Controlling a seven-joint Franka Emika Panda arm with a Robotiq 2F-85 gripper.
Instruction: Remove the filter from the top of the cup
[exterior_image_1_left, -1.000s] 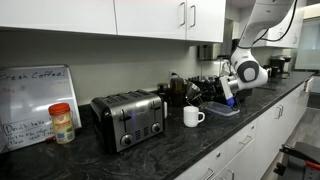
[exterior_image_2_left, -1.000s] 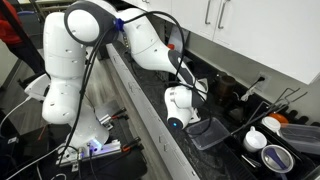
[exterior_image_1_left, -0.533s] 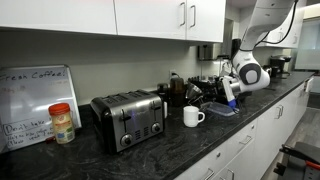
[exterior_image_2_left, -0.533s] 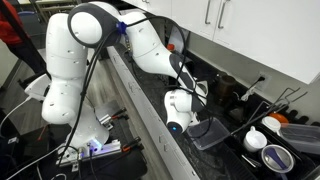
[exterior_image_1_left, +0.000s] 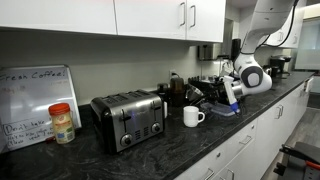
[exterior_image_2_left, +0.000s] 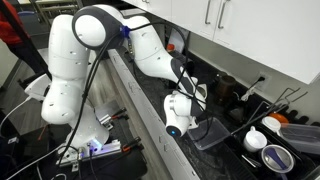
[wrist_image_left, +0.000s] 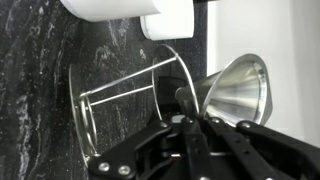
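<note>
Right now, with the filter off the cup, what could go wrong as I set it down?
1. The claw looks shut on the filter only by its thin rim, beside the wire frame; such a thin grip could slip or swivel.
2. The white cup stands close by; a sideways swing might knock it.

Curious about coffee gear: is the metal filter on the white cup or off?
Off. The cup stands bare-topped; the filter is apart, held by the gripper.

Shiny metal filter (wrist_image_left: 235, 95), glossy white cup (exterior_image_1_left: 192, 117), polished stone counter (wrist_image_left: 40, 90)
</note>
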